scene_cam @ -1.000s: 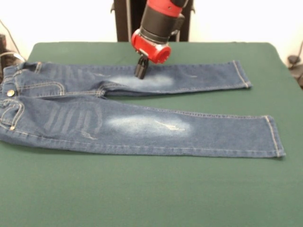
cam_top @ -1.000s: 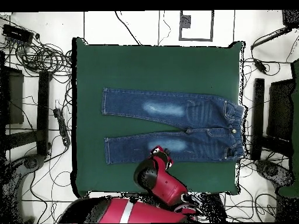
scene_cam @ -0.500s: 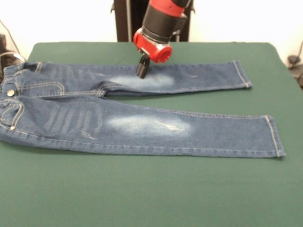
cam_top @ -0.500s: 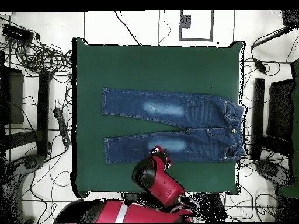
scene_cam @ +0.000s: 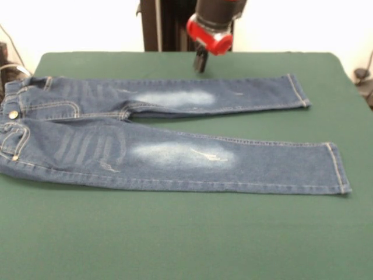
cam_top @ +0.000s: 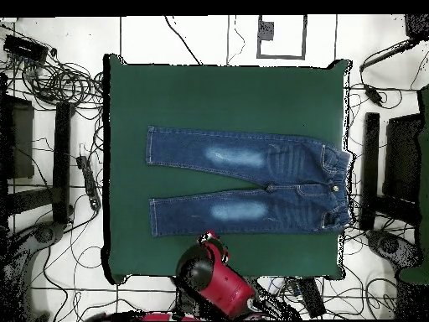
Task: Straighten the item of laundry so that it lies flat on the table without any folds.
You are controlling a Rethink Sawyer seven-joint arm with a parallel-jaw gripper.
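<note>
The child-size blue jeans (scene_cam: 169,137) lie spread out on the dark green table (scene_cam: 186,239), waistband and metal button (scene_cam: 13,115) at the left of the front view, both legs running right. The nearer leg (scene_cam: 233,163) lies flat with a faded whitish patch; the farther leg (scene_cam: 215,96) lies beside it, slightly apart, hems well separated. Beyond the far leg, my gripper (scene_cam: 200,63) hangs clear of the denim, holding nothing; I cannot tell whether its fingers are parted.

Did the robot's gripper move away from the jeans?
Yes. The gripper lifted off the jeans and drew back toward the table's far edge.
</note>
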